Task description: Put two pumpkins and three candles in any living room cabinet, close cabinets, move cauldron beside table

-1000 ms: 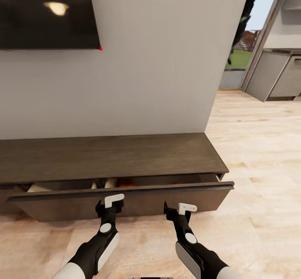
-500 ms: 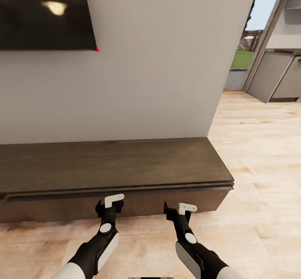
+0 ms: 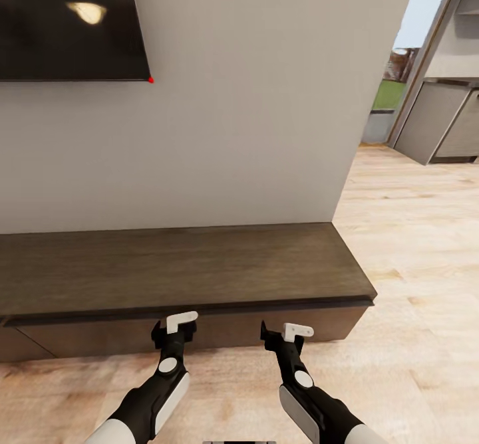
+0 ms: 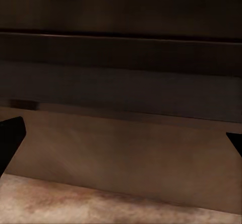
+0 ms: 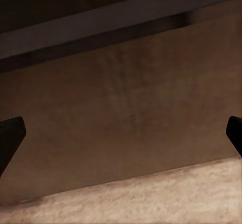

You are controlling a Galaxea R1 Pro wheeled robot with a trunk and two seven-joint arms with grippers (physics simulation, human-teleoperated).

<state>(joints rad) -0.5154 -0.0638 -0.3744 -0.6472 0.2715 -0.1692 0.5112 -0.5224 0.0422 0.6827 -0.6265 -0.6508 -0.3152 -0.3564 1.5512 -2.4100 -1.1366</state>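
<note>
- Two end effectors sit nearest the camera in the head view: the left end effector (image 3: 174, 328) at about 7 o'clock and the right end effector (image 3: 287, 335) at about 5 o'clock, both pointing at the drawer front and holding nothing.
- Both wrist views show dark fingertips far out at opposite edges of the picture, one such fingertip (image 4: 11, 136) on the left arm and another fingertip (image 5: 10, 133) on the right, so I judge each pair spread wide, with only the wood face between them.
- One cabinet (image 3: 179, 268), long, low and dark brown, lies just beyond the end effectors, running from 9 o'clock round to about 3 o'clock against the grey wall (image 3: 253, 98); its drawer front (image 3: 199, 328) looks flush under the top edge.
- No contents can be checked: the drawer is shut, so whatever it holds is hidden from all three views.
- Several risks follow, as I judge it. The end effectors are very close to the drawer face, so backing the base away carelessly or swinging an arm could catch the edge and drag the drawer open again. A drawer that only looks flush may sit slightly proud, leaving the closing step incomplete.
- One dark screen (image 3: 70, 22) hangs on the wall at 11 o'clock, and pale wooden floor (image 3: 412, 244) runs off toward 2 o'clock, where the robot would still need to turn to seek the cauldron.
</note>
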